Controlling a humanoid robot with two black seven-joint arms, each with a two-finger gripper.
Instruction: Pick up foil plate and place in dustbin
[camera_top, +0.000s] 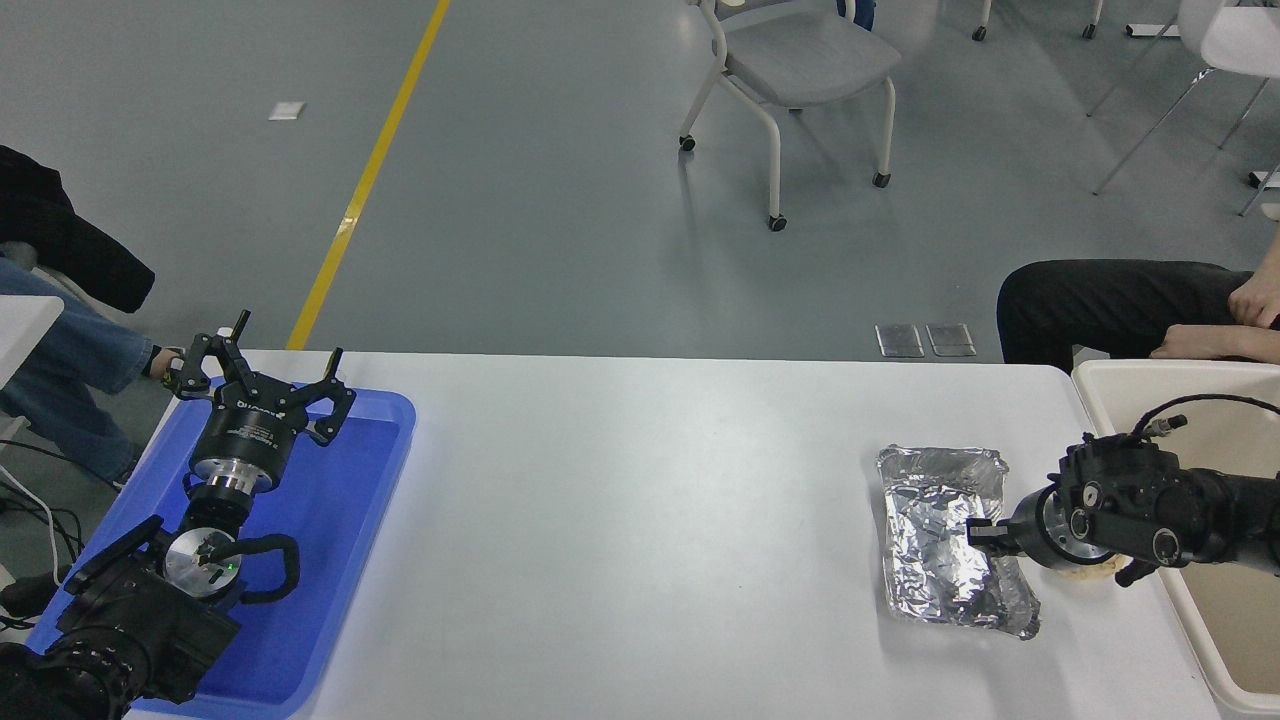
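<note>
While right gripper (985, 535) clamps foil plate (945, 540) at its right rim, dustbin (1110, 385) just behind the wrist, left gripper (262, 385) parked, fingers spread, over blue tray (340, 560).

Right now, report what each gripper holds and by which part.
The right gripper grips the foil plate by its right rim. The left gripper holds nothing, parked open over the blue tray.

White table (640, 520) carries blue tray (330, 560), foil plate (935, 530), seemingly flat.
</note>
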